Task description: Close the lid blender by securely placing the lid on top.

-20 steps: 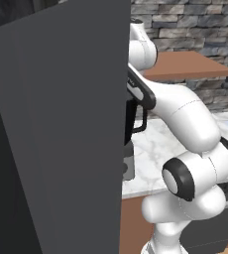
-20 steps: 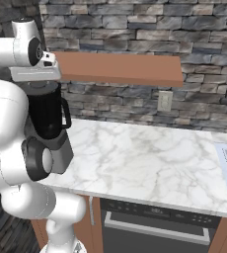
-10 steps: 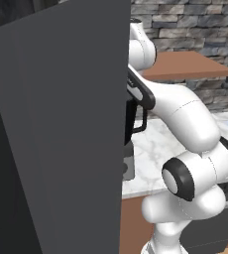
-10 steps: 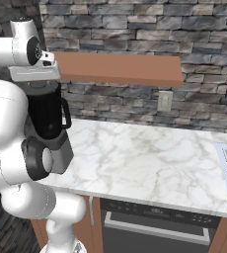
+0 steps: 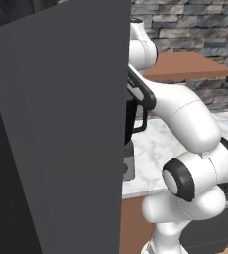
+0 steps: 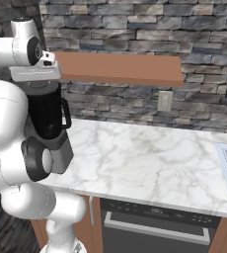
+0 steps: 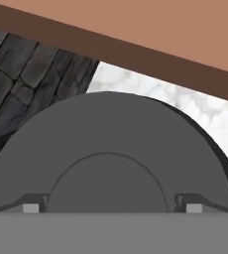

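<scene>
The blender point(image 6: 47, 116) stands at the counter's left end: a black tapered jar with a loop handle point(image 6: 66, 114) on a grey boxy base point(image 6: 61, 154). A grey round lid point(image 7: 111, 134) with a raised centre knob point(image 7: 107, 183) lies just below the hand, over the jar's top point(image 6: 42, 89). My gripper point(image 7: 112, 207) hangs straight above it, open, its two fingertips point(image 7: 30, 208) standing either side of the knob and a little apart from it. From the left base, the jar point(image 5: 132, 119) peeks out beside a tall dark panel.
A tall dark grey flat panel point(image 5: 56, 134) stands left of the blender and hides most of it from the left base. A brown wooden shelf point(image 6: 120, 69) runs along the stone wall behind the hand. The marble counter point(image 6: 150, 158) stretches right.
</scene>
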Controlling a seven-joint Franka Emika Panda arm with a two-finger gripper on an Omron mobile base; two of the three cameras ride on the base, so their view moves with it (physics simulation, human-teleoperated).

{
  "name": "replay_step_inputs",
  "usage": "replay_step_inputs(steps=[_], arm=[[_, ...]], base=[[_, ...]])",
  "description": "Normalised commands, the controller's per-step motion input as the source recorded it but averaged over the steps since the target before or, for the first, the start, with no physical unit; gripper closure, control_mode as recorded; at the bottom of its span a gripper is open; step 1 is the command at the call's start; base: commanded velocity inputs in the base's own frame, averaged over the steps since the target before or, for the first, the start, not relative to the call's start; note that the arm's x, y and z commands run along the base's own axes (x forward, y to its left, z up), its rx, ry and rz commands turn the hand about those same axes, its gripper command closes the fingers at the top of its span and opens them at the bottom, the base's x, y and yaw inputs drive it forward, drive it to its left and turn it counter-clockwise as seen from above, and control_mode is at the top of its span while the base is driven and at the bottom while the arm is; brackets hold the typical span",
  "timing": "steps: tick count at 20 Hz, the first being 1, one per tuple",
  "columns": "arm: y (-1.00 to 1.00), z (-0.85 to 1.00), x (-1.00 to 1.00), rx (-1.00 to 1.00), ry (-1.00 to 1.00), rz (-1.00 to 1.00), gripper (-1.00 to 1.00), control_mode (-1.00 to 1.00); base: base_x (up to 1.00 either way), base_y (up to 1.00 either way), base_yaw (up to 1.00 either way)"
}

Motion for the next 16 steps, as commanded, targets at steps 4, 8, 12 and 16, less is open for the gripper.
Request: replay_step_inputs(steps=[4, 8, 12, 16], arm=[[-0.07, 0.10, -0.15, 0.00, -0.01, 0.00, -1.00, -1.00], [-0.02, 0.26, -0.33, 0.00, -0.05, 0.00, -1.00, -1.00], [0.00, 0.29, -0.38, 0.00, -0.07, 0.00, -1.00, -1.00], [-0.04, 0.30, -0.50, 0.00, -0.10, 0.00, -1.00, -1.00]], base=[[0.00, 0.00, 0.00], [0.00, 0.00, 0.00], [0.00, 0.00, 0.00], [0.00, 0.00, 0.00]])
